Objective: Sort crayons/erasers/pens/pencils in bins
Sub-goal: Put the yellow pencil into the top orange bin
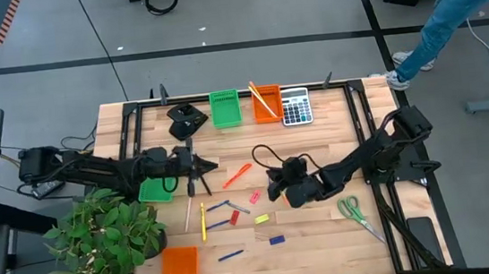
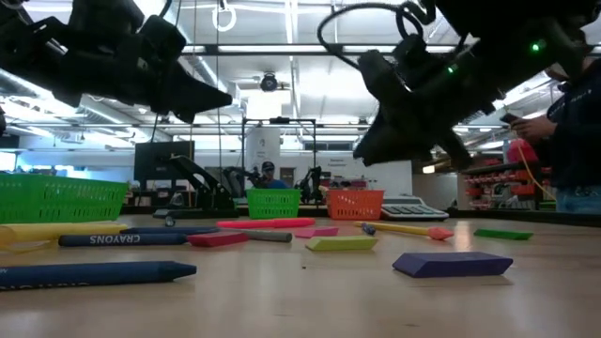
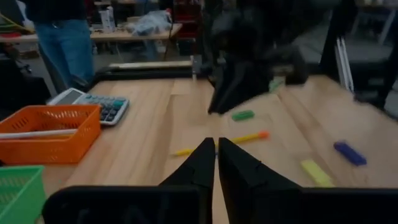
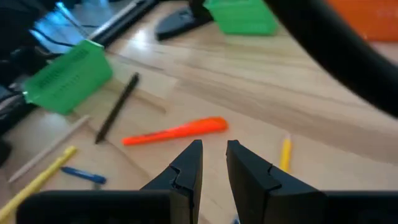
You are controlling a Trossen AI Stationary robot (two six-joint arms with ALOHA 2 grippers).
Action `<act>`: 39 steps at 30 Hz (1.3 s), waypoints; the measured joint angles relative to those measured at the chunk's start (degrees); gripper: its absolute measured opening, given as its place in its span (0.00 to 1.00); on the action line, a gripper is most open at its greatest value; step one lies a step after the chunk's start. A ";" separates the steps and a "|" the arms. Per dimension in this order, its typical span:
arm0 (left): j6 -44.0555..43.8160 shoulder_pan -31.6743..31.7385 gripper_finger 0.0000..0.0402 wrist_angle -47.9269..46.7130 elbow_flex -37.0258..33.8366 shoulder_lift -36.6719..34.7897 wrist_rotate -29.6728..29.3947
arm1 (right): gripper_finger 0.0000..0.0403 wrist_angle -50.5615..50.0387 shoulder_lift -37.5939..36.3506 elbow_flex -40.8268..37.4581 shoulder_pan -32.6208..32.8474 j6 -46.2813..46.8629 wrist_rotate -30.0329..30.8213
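Observation:
Crayons, erasers, pens and pencils lie loose on the wooden table (image 1: 326, 147). Among them are an orange-red pen (image 1: 237, 174) (image 4: 177, 132), a black pen (image 4: 117, 107), a yellow pencil (image 1: 203, 220), a pink eraser (image 1: 255, 196), a yellow eraser (image 1: 261, 218) and a blue eraser (image 1: 277, 239). My left gripper (image 1: 209, 165) (image 3: 216, 146) hovers shut beside a green bin (image 1: 155, 190), holding nothing. My right gripper (image 1: 272, 185) (image 4: 214, 155) hovers slightly open above the table, just right of the orange-red pen, with nothing between its fingers.
A green bin (image 1: 225, 107), an orange bin (image 1: 265, 102) holding a pencil and a grey calculator (image 1: 296, 107) stand at the far edge. A second orange bin (image 1: 179, 272) and a potted plant (image 1: 101, 236) are near left. Green-handled scissors (image 1: 355, 209) lie right. A person (image 1: 448, 9) stands beyond the table.

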 joint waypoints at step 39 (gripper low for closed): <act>-1.49 -5.00 0.04 -7.64 -0.01 -0.01 -0.99 | 0.42 6.22 9.53 8.17 6.71 -10.29 0.30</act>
